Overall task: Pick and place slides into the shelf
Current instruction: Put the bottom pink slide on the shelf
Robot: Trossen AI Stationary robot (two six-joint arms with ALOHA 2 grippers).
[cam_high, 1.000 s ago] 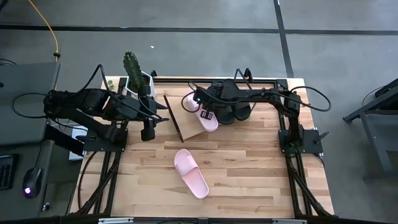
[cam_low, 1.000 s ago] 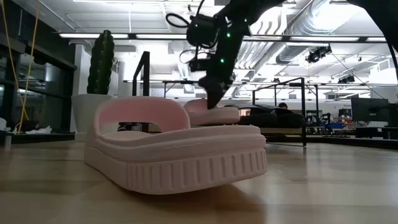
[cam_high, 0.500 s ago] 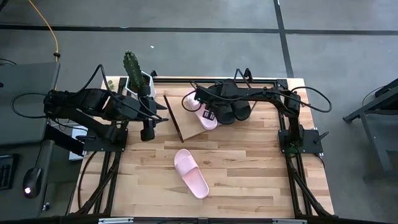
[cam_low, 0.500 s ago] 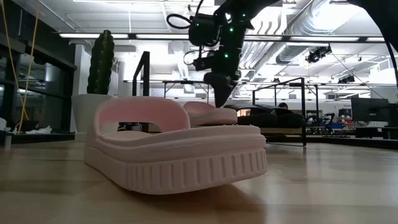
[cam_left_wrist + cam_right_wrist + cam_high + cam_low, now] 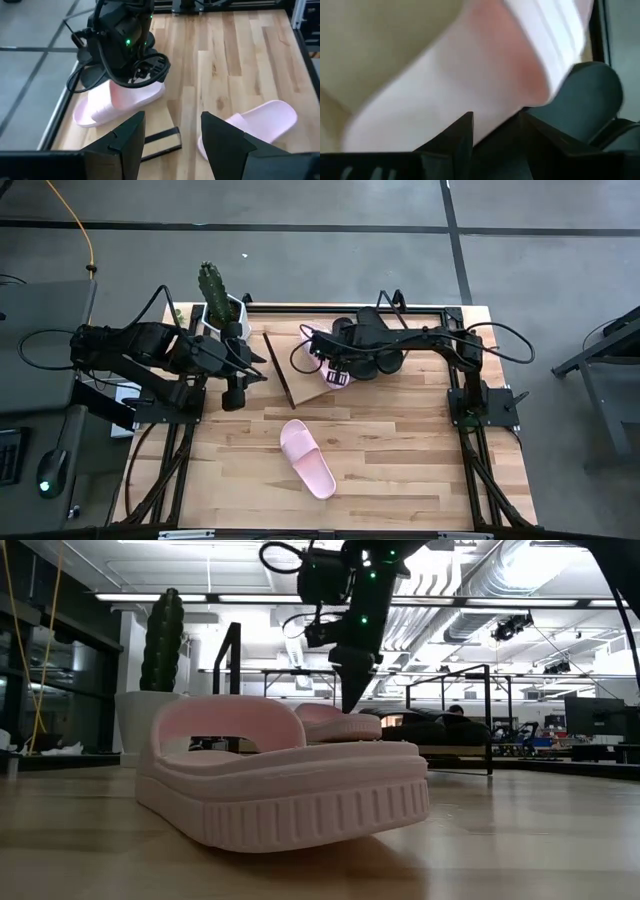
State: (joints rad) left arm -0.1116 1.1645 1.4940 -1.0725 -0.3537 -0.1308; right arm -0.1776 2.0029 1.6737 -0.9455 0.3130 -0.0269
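Right claw (image 5: pixel 335 373) hovering over shelf's pink slide (image 5: pixel 117 97), fingers slightly spread, holding nothing; retreating straight up avoids dragging it.

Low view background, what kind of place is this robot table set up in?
Probably an open lab or workshop: exposed silver ceiling ducts, long ceiling strip lights and rows of black-framed workbenches stretch behind the light wooden tabletop, with bare grey concrete floor around it.
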